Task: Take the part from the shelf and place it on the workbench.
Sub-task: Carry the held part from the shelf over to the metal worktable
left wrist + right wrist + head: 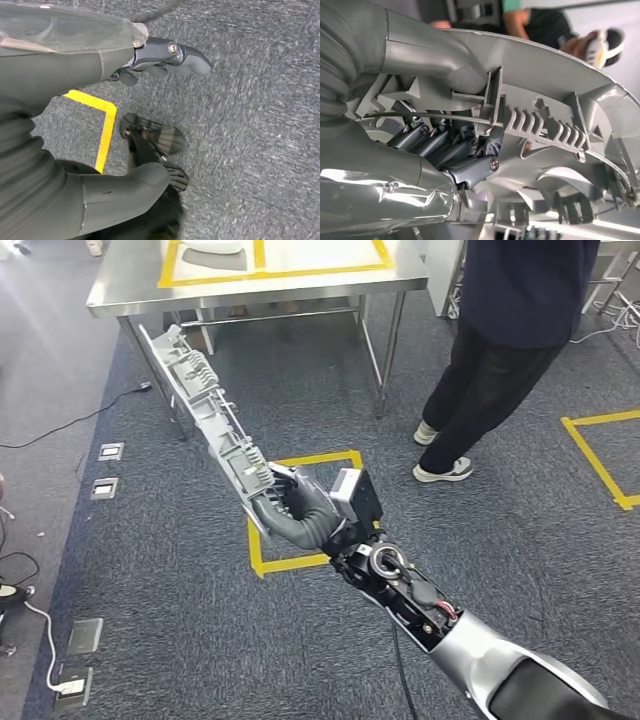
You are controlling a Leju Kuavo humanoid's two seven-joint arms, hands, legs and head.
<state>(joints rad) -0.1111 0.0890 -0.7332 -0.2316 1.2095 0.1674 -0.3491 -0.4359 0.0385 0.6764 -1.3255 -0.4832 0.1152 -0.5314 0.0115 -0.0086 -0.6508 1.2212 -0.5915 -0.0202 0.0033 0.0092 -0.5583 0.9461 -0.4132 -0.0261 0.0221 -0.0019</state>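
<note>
The part (pixel 207 410) is a long grey ribbed plastic moulding. My right hand (pixel 296 508) grips its near end and holds it out in the air, slanting up and away toward the steel workbench (pixel 136 292) at the top of the head view. Close up, the right hand's fingers (pixel 444 147) curl into the part (pixel 561 105) with the thumb pressed on its face. My left hand (pixel 113 115) hangs over the carpet with its fingers apart and nothing in it.
The workbench top carries a yellow tape frame (pixel 169 270). A person in dark clothes (pixel 498 350) stands on the carpet to the right of the bench. Yellow tape squares (pixel 302 510) mark the floor. Cables and floor sockets (pixel 103 488) lie at the left.
</note>
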